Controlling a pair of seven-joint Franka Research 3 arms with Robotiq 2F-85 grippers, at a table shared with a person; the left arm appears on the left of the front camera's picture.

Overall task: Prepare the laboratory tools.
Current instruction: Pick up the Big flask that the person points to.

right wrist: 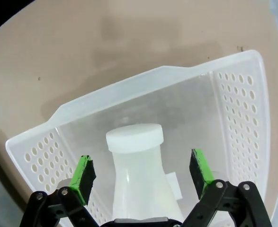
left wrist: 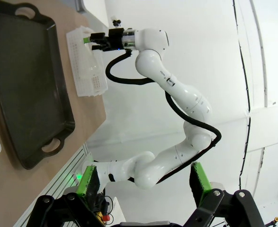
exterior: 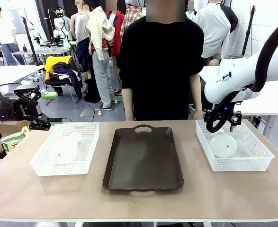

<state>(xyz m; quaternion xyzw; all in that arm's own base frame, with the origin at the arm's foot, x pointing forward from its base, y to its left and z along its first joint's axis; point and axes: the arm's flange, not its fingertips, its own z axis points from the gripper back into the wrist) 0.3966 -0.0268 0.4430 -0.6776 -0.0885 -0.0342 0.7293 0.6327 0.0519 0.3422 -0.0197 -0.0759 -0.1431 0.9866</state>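
I count two conical flasks, two white mesh baskets and one dark brown tray (exterior: 143,161) on the counter (exterior: 139,203). One flask (exterior: 67,148) is in the left basket (exterior: 43,166). The other flask (exterior: 223,144) lies on its side in the right basket (exterior: 245,165). The tray sits between the baskets, with a strip of bare counter on either side and a wide bare band along my near edge.

My right fingers (exterior: 233,124) hang over the middle of the right basket's far end. They are spread wide and hold nothing. In the wrist view each green pad (right wrist: 84,172) stands off the capped flask neck (right wrist: 135,139), with a gap on both sides.

My left fingers (exterior: 40,125) are high above the counter's far-left corner, near the left basket's far corner. Their pads (left wrist: 199,182) are wide apart and hold nothing.

A person (exterior: 160,66) stands at the far edge behind the tray
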